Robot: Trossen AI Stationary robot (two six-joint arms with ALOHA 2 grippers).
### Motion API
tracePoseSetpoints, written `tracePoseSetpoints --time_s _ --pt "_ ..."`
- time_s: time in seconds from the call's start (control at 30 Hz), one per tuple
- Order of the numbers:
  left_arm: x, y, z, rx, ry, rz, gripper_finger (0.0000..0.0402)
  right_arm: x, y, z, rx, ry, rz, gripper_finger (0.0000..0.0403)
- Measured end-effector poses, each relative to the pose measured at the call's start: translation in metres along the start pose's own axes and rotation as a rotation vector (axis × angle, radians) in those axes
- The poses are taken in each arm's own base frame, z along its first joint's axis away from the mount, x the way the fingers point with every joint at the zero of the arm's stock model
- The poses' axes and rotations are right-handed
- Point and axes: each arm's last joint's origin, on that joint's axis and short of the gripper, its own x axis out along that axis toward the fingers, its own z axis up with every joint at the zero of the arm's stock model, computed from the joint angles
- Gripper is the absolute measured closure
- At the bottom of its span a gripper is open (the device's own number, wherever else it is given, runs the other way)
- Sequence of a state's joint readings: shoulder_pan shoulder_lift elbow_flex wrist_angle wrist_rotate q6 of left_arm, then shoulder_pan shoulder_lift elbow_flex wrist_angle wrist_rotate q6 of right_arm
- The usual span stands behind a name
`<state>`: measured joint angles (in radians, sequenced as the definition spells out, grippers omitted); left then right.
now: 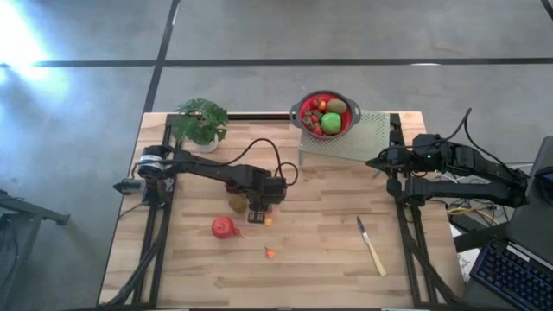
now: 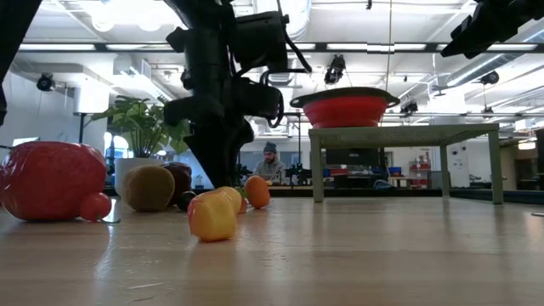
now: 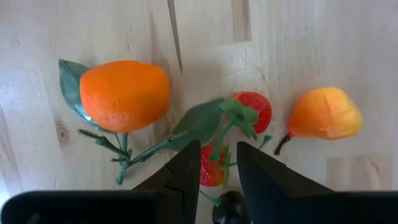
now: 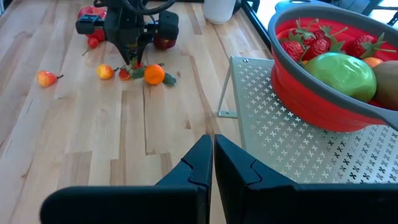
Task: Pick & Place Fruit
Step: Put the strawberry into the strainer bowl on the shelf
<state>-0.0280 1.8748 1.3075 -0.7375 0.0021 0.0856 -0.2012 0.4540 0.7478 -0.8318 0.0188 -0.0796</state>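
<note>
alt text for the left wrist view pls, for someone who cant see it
The left gripper is closing on a small red strawberry on the wooden table. Beyond lie an orange, another strawberry and a yellow-orange pear.

I see open wood across the middle of the table (image 1: 328, 190), between the fruit cluster (image 1: 251, 212) and the knife (image 1: 371, 246) near the right edge. At the far edge, the potted plant (image 1: 200, 121) and raised metal stand (image 1: 346, 138) with its red bowl (image 1: 326, 115) block passage.
</note>
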Motion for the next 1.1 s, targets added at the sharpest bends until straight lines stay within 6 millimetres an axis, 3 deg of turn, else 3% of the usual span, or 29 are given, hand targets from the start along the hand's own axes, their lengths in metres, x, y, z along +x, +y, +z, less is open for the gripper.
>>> tracePoseSetpoints --time_s 0.37,0.83,1.1 --pt "-0.0013 0.0002 0.0023 0.017 -0.015 0.001 0.0323 -0.0001 0.0 0.0 0.0 0.0 0.0 0.039" --pt "-0.0013 0.0002 0.0026 0.026 -0.018 0.002 0.0391 0.0 0.0 0.0 0.0 0.0 0.0 0.039" --pt "-0.0013 0.0002 0.0026 0.027 -0.018 0.002 0.0386 0.0 0.0 0.0 0.0 0.0 0.0 0.039"
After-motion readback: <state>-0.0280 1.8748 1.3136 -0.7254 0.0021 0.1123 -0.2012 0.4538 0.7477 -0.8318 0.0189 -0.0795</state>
